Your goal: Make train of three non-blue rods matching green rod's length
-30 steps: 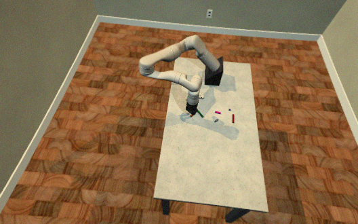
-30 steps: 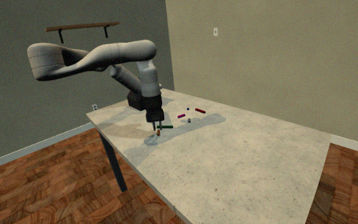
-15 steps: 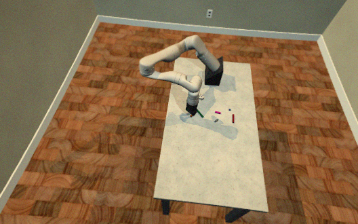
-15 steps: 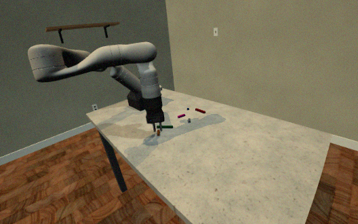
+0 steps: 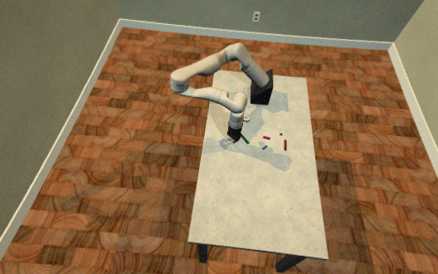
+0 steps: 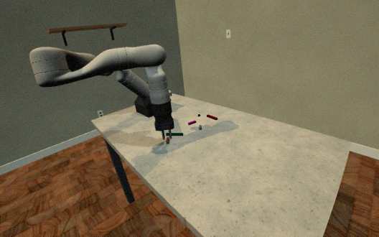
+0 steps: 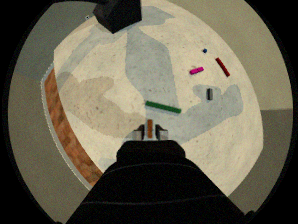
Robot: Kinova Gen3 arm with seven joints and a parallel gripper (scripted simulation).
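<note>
Orange solid rod (image 5: 235, 141) (image 6: 167, 140) (image 7: 150, 128) lies below the partly open metal fingers (image 5: 236, 139) (image 6: 166, 138); whether they touch it, I cannot tell.
</note>
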